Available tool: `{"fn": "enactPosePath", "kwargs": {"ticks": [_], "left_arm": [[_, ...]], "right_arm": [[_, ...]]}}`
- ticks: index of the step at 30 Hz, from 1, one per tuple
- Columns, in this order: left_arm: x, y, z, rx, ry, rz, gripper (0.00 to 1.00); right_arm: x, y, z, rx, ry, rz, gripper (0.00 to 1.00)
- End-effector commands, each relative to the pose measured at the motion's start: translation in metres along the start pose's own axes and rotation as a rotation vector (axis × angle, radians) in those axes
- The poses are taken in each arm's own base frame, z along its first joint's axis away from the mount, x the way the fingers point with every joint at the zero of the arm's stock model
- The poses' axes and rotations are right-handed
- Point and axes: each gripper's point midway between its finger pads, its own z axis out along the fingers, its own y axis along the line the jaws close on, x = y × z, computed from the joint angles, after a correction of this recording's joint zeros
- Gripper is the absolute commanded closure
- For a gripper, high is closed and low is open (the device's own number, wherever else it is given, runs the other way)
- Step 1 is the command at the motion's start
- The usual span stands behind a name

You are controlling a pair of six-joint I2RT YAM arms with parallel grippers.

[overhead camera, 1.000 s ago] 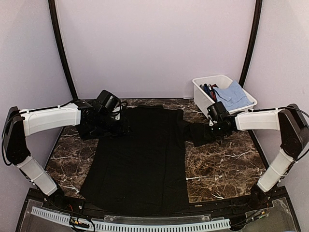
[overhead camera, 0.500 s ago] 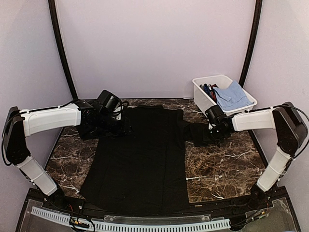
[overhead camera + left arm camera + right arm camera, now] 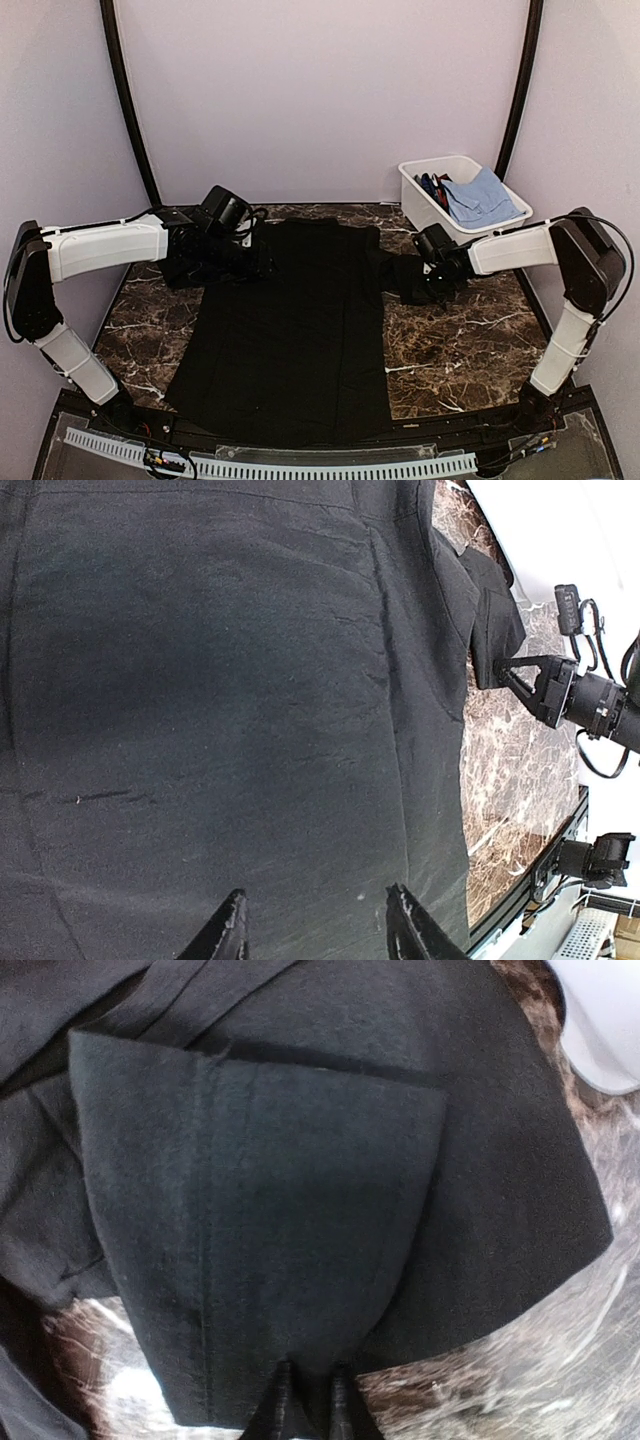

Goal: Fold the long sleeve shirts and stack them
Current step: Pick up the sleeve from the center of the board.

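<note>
A plain black long sleeve shirt (image 3: 290, 330) lies spread flat on the marble table, collar end to the back. My left gripper (image 3: 258, 267) hovers at its upper left edge. In the left wrist view it (image 3: 315, 928) is open and empty over the flat black cloth (image 3: 220, 680). My right gripper (image 3: 422, 278) is at the shirt's right sleeve (image 3: 400, 275). In the right wrist view it (image 3: 310, 1405) is shut on the folded sleeve end (image 3: 260, 1220), which is doubled over onto itself. No buttons or label show.
A white bin (image 3: 415, 190) stands at the back right with a light blue cloth (image 3: 485, 197) and other garments in it. Bare marble (image 3: 460, 340) shows right of the shirt and a strip (image 3: 140, 330) shows to its left. The right gripper also shows in the left wrist view (image 3: 545, 685).
My right gripper has moved down toward the table at the sleeve end. The left arm has barely shifted.
</note>
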Motion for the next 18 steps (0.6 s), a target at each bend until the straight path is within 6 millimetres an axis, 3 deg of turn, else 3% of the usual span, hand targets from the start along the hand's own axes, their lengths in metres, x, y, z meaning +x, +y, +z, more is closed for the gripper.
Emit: {"fn": "enactPosePath", "kwargs": {"ticks": [1,3,12,18], "left_arm": [[0.003,-0.005,-0.002,0.023,-0.002,0.003,0.54],[0.003,-0.006,-0.001,0.026,-0.002,0.004,0.55],[0.007,-0.018,0.001,0.061,0.005,0.008,0.54],[0.008,-0.044,0.003,0.155,0.005,0.013,0.54]], "right_arm": [[0.007,0.0,-0.009,0.002,0.014,0.018,0.94],[0.001,0.003,-0.017,-0.012,-0.004,0.019,1.0],[-0.029,0.028,-0.07,-0.09,-0.111,-0.013,1.0],[-0.041,0.068,-0.113,-0.213,-0.193,-0.091,1.0]]}}
